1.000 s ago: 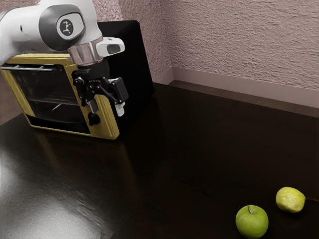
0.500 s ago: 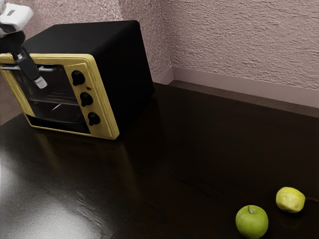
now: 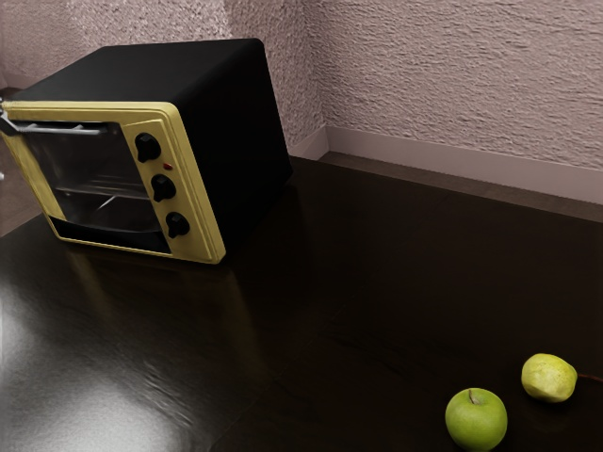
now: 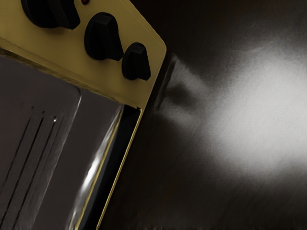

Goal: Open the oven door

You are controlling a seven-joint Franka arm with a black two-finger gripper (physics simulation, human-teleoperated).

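Observation:
At the exterior view's left edge, a sliver of my gripper [image 3: 6, 121] shows by the far end of the door handle [image 3: 66, 129]; whether they touch, I cannot tell. The oven [image 3: 231, 141] has a black body and a yellow front. Its glass door [image 3: 94, 179] is shut, with the bar handle along the top. In the wrist view my hand looks down across the door glass [image 4: 29, 143], the lower front edge and the black knobs [image 4: 103, 36].
Three knobs [image 3: 163, 187] run down the oven front beside the door. The dark table [image 3: 311, 301] extends before and beside the oven. A green apple [image 3: 476, 420] and a yellow-green fruit [image 3: 548, 378] lie far from it, near the exterior view's lower right.
My hand has moved from in front of the knobs, past the door, to the exterior view's left edge. The oven, its door and the fruit stand as before.

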